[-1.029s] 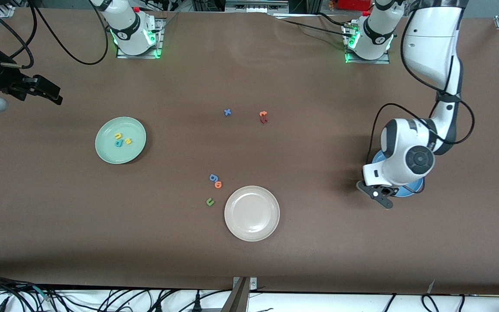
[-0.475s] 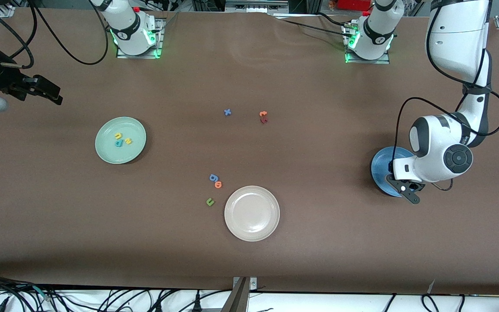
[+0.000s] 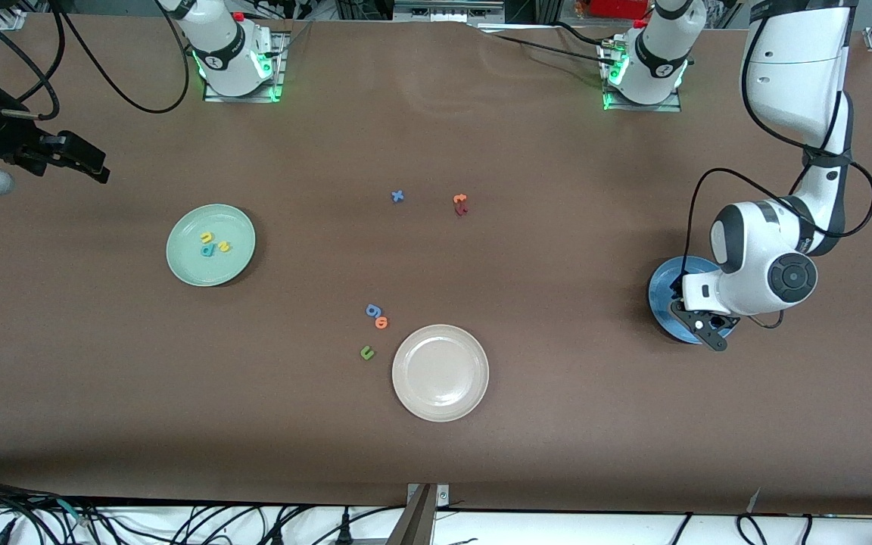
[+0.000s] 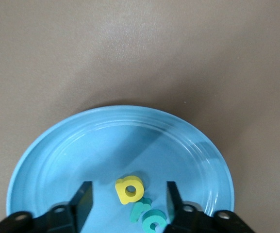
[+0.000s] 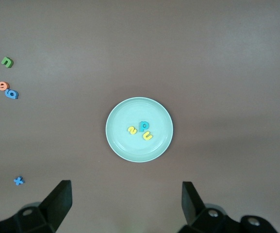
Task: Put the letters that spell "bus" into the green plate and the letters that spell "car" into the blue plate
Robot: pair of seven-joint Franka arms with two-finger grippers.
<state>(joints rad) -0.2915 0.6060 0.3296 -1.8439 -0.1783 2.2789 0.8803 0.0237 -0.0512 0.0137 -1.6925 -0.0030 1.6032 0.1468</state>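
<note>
1. A wide brown table (image 3: 527,424) fills the scene, with cables along the edge nearest the front camera and both arm bases at the top.
2. The green plate (image 3: 179,266) lies toward the right arm's end; a teal b (image 3: 207,250), a yellow u (image 3: 207,238) and a yellow s (image 3: 223,246) are clustered in it, so "bus" is judged complete.
3. The blue plate (image 4: 57,155) lies at the left arm's end. A yellow a (image 4: 129,190), a teal r (image 4: 139,210) and a teal c (image 4: 153,222) are seen lying in it, touching or nearly so.
4. The left gripper (image 4: 128,204) is held low over that plate, its fingers parted with nothing clamped; the a lies loose between them, apparently just released.
5. The right gripper (image 5: 126,199) waits high over its end of the table, spread wide and empty.
6. A beige plate (image 3: 474,393) and stray letters are left on the table, being no part of either word.
</note>
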